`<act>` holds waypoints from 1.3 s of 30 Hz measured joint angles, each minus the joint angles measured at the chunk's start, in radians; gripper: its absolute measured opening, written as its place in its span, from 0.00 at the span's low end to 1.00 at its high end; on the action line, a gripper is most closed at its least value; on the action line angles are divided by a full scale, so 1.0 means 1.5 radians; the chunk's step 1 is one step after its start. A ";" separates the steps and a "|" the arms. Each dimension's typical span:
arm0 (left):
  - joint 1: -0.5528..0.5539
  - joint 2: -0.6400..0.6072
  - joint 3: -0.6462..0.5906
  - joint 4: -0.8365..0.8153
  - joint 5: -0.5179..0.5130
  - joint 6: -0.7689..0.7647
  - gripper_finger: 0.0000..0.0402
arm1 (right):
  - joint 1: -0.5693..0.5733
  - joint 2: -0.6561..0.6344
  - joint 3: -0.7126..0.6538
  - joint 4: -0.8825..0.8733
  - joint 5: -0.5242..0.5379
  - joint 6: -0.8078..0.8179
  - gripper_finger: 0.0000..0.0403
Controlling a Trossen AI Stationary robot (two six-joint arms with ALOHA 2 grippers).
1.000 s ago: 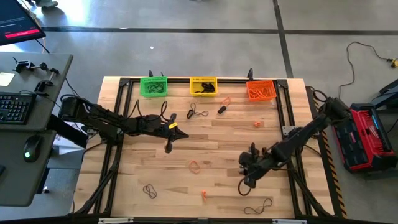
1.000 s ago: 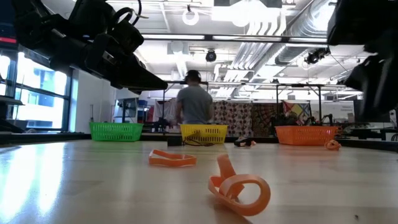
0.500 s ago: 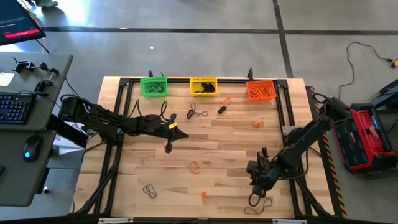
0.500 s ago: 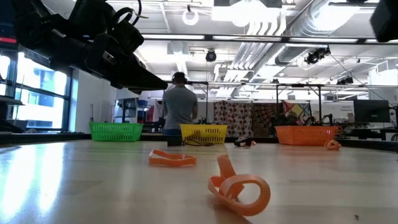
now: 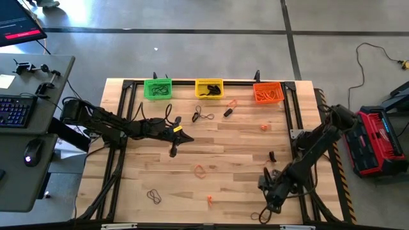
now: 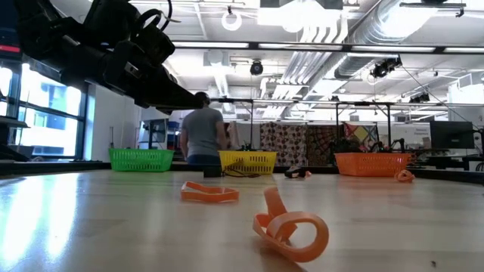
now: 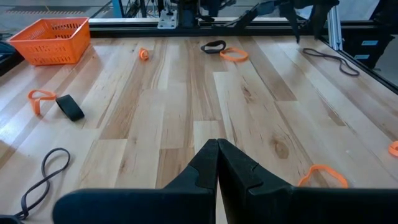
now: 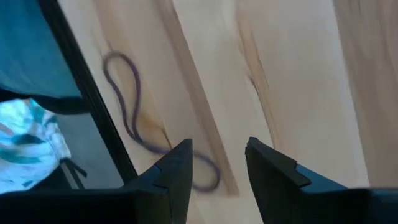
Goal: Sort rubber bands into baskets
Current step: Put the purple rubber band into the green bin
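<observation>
2 fingers of my right gripper [image 8: 214,163] spread, hovering over the thin dark rubber band loop [image 8: 134,112] at the tabletop's near right edge. Next: descend, pinch. Left gripper [image 7: 216,163] pressed together, idle mid-table.

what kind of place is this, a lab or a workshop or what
Probably a robotics lab in an open industrial hall: a wooden table on a concrete floor, a desk with keyboard beside it, and exposed ceiling ducts overhead.

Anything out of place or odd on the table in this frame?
Only the unsorted rubber bands scattered loose over the table. One orange band lies just outside the orange basket. Nothing looks spilled or damaged.
</observation>
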 joint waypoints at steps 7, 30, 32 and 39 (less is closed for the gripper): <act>0.000 0.000 0.000 0.000 0.000 0.001 0.00 | 0.017 0.028 0.031 -0.033 -0.041 0.025 0.34; 0.000 0.000 0.000 -0.001 0.000 0.002 0.00 | 0.064 0.152 0.039 -0.011 -0.067 0.003 0.24; 0.000 0.000 0.000 -0.001 0.000 0.002 0.00 | 0.064 0.153 0.051 -0.041 -0.062 -0.009 0.16; 0.000 0.000 0.000 -0.001 0.000 0.002 0.00 | 0.060 0.158 0.108 -0.157 -0.025 -0.049 0.03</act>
